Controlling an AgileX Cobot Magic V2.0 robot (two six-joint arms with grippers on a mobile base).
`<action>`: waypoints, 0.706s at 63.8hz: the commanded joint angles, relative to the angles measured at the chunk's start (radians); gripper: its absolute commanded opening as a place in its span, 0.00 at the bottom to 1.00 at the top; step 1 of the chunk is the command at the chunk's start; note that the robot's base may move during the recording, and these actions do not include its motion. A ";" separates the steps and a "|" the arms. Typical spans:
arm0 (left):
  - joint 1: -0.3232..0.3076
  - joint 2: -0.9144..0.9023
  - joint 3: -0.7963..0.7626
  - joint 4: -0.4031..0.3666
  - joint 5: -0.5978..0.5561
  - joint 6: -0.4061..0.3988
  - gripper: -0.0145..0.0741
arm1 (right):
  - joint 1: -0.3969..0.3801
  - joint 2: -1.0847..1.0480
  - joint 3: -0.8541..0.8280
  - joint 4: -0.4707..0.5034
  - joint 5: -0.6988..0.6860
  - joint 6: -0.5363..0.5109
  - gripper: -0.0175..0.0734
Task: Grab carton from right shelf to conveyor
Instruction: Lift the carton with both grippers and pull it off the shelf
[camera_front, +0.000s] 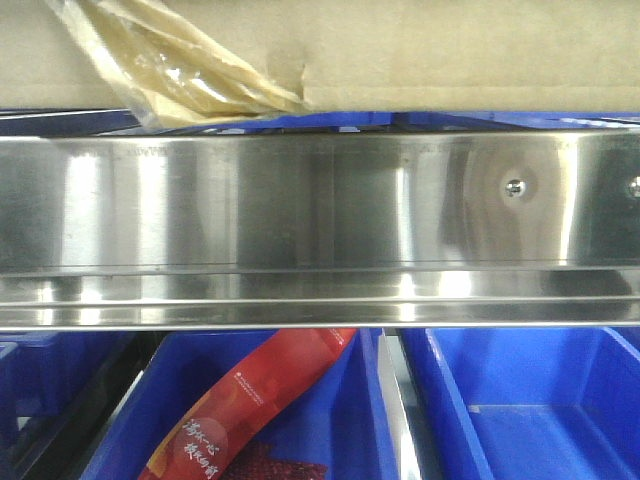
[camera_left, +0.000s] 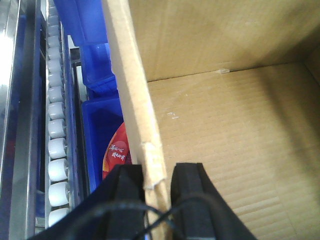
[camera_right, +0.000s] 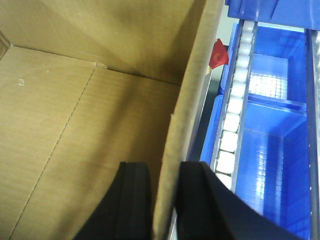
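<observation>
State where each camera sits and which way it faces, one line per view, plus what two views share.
Front view: faces the shiny stainless-steel shelf rail head-on, large brown cardboard carton above, blue plastic bins below; no robot parts.
Left wrist: looks into the carton past the left gripper, black fingers astride its left wall.
Right wrist: mirrored; right gripper astride the right wall.
Shared: both wrist views show the carton's interior.

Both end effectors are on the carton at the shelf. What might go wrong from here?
1. The left end effector pinches the carton wall where its rim is torn; the cardboard may rip or slip.
2. Loose tape hangs from the carton's bottom edge just above the left part of the shelf's steel rail and may snag there.
3. The right end effector also holds only a thin wall, so the carton could flex or tilt.
</observation>
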 joint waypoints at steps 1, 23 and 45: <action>-0.008 -0.017 -0.006 -0.010 -0.031 0.008 0.14 | -0.003 -0.013 -0.003 -0.015 -0.043 -0.017 0.12; -0.008 -0.017 -0.006 -0.010 -0.053 0.008 0.14 | -0.003 -0.013 -0.003 -0.015 -0.043 -0.017 0.12; -0.008 -0.017 -0.006 -0.010 -0.053 0.008 0.14 | -0.003 -0.013 -0.003 -0.015 -0.043 -0.017 0.12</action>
